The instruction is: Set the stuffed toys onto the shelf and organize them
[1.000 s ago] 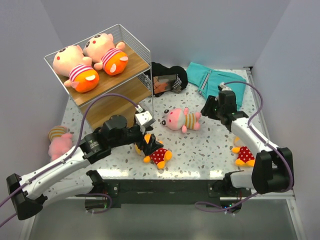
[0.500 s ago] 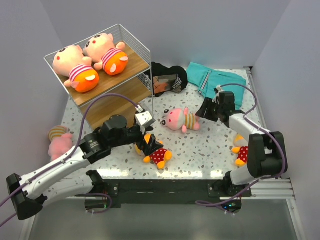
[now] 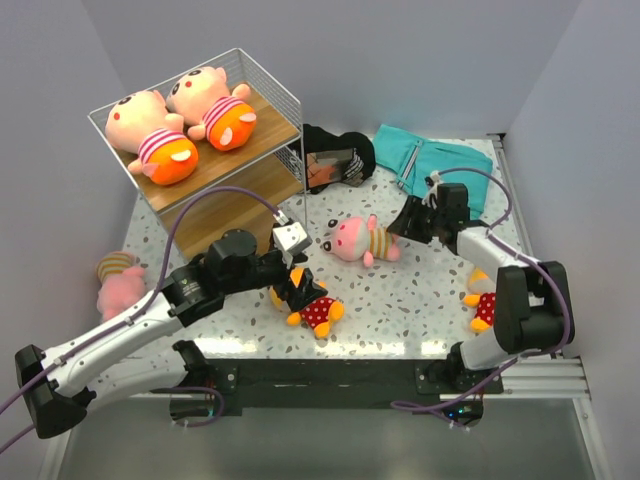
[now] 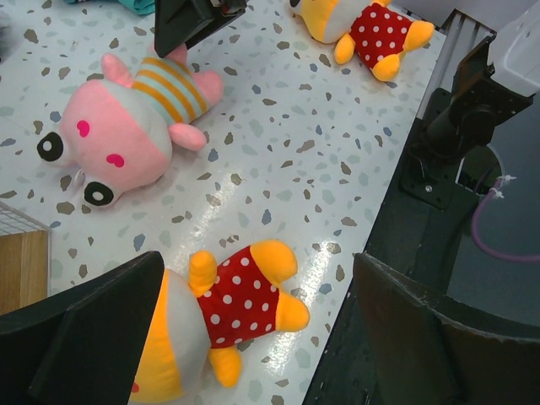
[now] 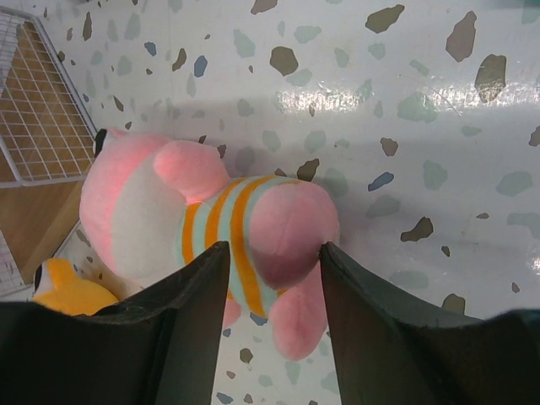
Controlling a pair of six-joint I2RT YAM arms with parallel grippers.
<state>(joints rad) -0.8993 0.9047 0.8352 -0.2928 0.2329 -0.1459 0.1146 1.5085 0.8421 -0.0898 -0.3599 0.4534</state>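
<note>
The pink striped toy (image 3: 352,240) lies near the middle of the desk (image 3: 420,295), with the shelf (image 3: 268,128) at its 10 o'clock. In the last second our right end effector (image 3: 403,226) has swung in from 3 o'clock. Its fingers now stand apart on either side of the toy's hind end, so we judge a grasp comes next. Our left end effector (image 3: 296,284) hangs open over the polka-dot toy (image 3: 318,311) at 7 o'clock.
</note>
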